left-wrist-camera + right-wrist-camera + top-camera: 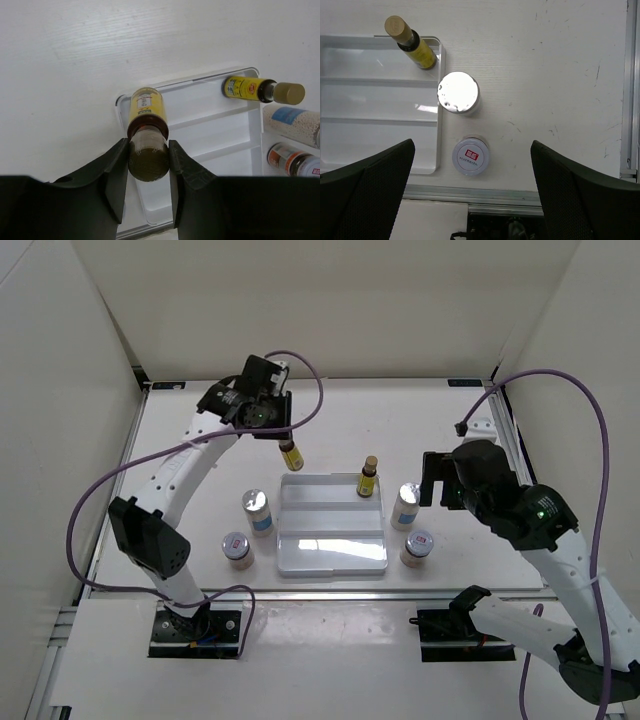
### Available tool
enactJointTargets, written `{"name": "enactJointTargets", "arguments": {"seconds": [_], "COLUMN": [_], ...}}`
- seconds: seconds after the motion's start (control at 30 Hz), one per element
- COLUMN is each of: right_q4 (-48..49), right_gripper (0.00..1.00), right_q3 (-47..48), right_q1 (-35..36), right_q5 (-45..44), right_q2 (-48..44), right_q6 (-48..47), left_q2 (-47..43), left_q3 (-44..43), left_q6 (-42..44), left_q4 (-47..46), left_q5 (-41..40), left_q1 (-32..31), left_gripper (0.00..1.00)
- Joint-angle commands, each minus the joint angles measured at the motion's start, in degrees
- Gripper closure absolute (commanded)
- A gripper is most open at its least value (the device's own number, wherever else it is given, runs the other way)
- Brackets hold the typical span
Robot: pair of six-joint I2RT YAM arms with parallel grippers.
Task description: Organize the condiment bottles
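My left gripper [286, 443] [148, 161] is shut on the dark cap of a slim amber-yellow bottle [291, 455] [146, 107], which hangs tilted above the far-left corner of the white stepped tray [330, 558] [215, 127]. A second amber bottle [368, 478] [244, 88] [417, 47] stands on the tray's far-right step. White bottles [257, 512] [405, 506] [458, 92] and short pinkish jars [236, 549] [417, 547] [470, 156] flank the tray on both sides. My right gripper [432, 480] [472, 145] hovers wide open above the right jar, holding nothing.
The table's metal front rail [520, 196] runs just below the right jar. White walls enclose the workspace, with a rail [508, 435] along the right side. Purple cables [300, 365] loop over both arms.
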State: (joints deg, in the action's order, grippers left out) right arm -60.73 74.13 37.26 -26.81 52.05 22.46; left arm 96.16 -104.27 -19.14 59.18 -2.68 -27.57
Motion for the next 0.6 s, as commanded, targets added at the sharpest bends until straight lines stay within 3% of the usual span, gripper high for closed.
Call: {"name": "enactJointTargets", "arguments": {"seconds": [0.0, 0.13, 0.47, 0.57], "right_q4": [-1.2, -2.3, -2.8, -2.8], "right_gripper": [0.00, 0.00, 0.00, 0.00], "right_q3": [-0.5, -0.5, -1.5, -2.7], "right_q1": [0.1, 0.1, 0.1, 0.1], "right_q5": [-1.3, -1.8, -2.4, -0.7], "right_q2": [-1.2, -1.7, -2.2, -1.2], "right_q6": [0.7, 1.2, 1.2, 1.7], "left_q2": [2.9, 6.6, 10.5, 11.8], "left_q3": [-1.3, -0.8, 1.0, 2.0], "left_q6": [-2.0, -3.0, -4.8, -5.4], "left_q4": [1.1, 1.1, 0.6, 0.6], "left_q5": [-0.7, -3.1, -6.5, -7.7], "left_q1": [-2.6, -6.5, -7.8, -7.8], "left_gripper": [0.89, 0.89, 0.89, 0.68]}}
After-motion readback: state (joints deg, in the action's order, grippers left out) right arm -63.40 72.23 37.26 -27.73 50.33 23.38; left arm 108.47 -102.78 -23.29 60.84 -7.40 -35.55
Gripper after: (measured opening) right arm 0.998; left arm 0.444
